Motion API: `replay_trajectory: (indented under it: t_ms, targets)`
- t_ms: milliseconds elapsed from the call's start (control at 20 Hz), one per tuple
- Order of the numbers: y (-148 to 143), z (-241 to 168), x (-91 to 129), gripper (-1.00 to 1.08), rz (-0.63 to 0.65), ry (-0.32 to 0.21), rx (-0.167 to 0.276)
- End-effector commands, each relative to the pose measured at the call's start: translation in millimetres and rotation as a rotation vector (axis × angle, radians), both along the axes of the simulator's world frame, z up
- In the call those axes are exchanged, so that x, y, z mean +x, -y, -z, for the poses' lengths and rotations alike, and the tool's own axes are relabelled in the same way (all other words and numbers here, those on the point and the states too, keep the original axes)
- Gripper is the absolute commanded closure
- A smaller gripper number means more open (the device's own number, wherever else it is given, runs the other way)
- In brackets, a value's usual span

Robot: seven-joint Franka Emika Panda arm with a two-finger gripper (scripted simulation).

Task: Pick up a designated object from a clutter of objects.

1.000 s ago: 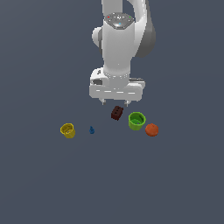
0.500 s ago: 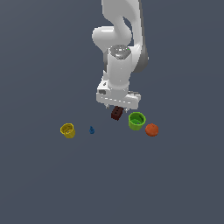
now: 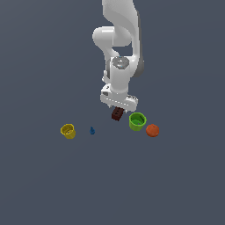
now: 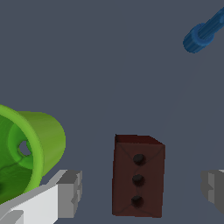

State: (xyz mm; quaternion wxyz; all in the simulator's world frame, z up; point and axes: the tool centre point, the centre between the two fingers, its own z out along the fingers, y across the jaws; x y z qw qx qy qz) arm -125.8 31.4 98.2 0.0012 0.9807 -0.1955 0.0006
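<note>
The dark brown-red block with three holes in its top lies on the grey floor, just to the exterior view's left of the bright green cup [image 3: 137, 121]. My gripper [image 3: 117, 108] hangs directly over the block, very close to it. In the wrist view the block [image 4: 138, 175] sits between my two spread fingers [image 4: 70, 192], with clear gaps on both sides; the gripper [image 4: 142, 190] is open and holds nothing. The green cup [image 4: 30, 148] is right beside one finger.
An orange-red round object [image 3: 152, 130] lies just beyond the green cup on the exterior view's right. A tiny blue piece [image 3: 92, 131] and a yellow cup [image 3: 68, 131] stand to the exterior view's left. The blue piece [image 4: 203, 33] also shows in the wrist view.
The arm has come down and forward over the block, and the hand has turned. The fingers now straddle the block. The objects have not moved.
</note>
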Motion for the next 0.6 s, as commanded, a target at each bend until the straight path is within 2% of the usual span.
replay_trajectory:
  t_ms: [0,300,550]
  targets:
    - [-1,9,-10,-0.92,0.024,0.0,0.001]
    - [-2,20,-23,-0.92,0.054,-0.001,0.002]
    - [-2,21,-24,-0.92,0.055,-0.001,0.002]
